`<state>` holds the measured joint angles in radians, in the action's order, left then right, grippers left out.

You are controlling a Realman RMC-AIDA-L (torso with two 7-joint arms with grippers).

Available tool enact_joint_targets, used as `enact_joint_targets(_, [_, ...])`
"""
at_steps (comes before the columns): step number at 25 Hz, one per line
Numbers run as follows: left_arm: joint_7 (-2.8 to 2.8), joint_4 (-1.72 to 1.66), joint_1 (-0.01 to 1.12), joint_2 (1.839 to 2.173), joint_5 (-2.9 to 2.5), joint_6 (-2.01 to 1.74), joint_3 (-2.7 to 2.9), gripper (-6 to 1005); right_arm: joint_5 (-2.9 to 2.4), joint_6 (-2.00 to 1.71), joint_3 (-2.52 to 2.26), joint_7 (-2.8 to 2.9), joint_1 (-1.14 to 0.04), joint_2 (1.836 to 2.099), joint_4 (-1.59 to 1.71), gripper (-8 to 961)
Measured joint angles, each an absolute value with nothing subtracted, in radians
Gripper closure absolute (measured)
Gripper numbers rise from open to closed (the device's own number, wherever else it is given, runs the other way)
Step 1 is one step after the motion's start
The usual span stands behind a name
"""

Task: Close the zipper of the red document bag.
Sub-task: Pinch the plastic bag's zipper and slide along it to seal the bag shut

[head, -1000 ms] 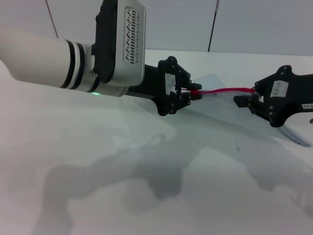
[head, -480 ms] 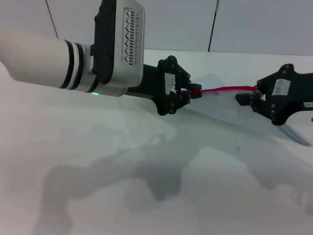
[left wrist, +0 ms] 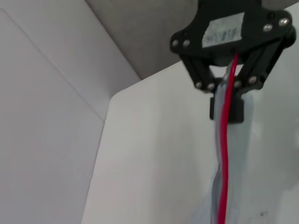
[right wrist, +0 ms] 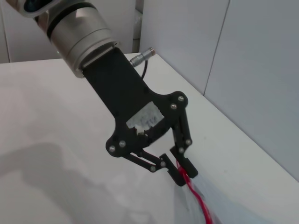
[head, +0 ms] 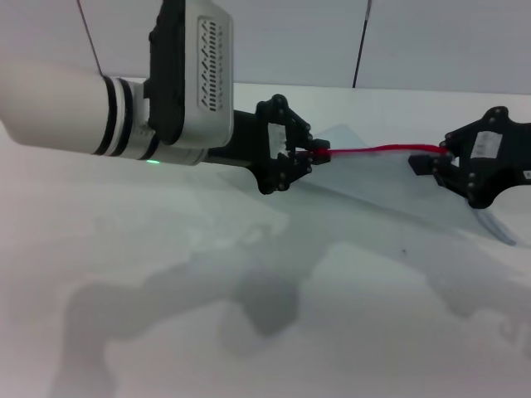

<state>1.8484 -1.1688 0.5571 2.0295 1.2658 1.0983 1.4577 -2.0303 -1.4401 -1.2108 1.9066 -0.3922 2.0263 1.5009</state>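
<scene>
The red document bag (head: 383,187) hangs as a translucent blue-grey sheet, stretched between my two grippers above the white table. Its zipper (head: 373,151) runs as a taut red strip along the top edge. At the left end of that strip, my left gripper (head: 314,154) is shut on it. My right gripper (head: 427,162) is shut on the right end. The left wrist view shows the right gripper (left wrist: 227,100) pinching the zipper (left wrist: 225,158). In the right wrist view the left gripper (right wrist: 184,173) is clamped on the zipper (right wrist: 200,204).
The white table (head: 166,282) spreads in front, with arm shadows on it. A pale panelled wall (head: 431,41) with dark seams stands just behind the table's back edge. The bag's lower corner (head: 498,230) rests near the right side.
The left gripper has shifted left and the right gripper right, so a longer stretch of red zipper shows between them. Both keep their hold.
</scene>
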Motion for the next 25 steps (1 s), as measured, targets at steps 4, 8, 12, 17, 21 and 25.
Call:
enact_joint_targets(4, [1.847, -1.152, 0.549, 2.029, 1.263, 1.081, 1.457, 914, -2.032, -1.440, -1.190, 1.907, -0.391, 2.026, 1.495, 905])
enact_joint_targets(8, [1.851, -1.101, 0.531, 2.028, 1.260, 1.075, 1.421, 914, -2.032, -1.440, -1.159, 1.901, -0.390, 2.026, 1.476, 905])
enact_joint_targets(12, [1.858, -1.048, 0.493, 2.025, 1.245, 1.075, 1.340, 914, -2.033, -1.439, -1.122, 1.891, -0.389, 2.026, 1.459, 905])
enact_joint_targets(17, [1.877, -1.034, 0.460, 2.027, 1.252, 1.080, 1.274, 914, -2.034, -1.439, -1.068, 1.873, -0.386, 2.026, 1.428, 906])
enact_joint_targets(21, [1.876, -1.039, 0.457, 2.029, 1.252, 1.080, 1.267, 915, -2.034, -1.442, -1.048, 1.863, -0.387, 2.026, 1.415, 906])
enact_joint_targets(25, [1.878, -1.041, 0.457, 2.029, 1.252, 1.078, 1.267, 915, -2.034, -1.445, -1.046, 1.854, -0.393, 2.026, 1.413, 906])
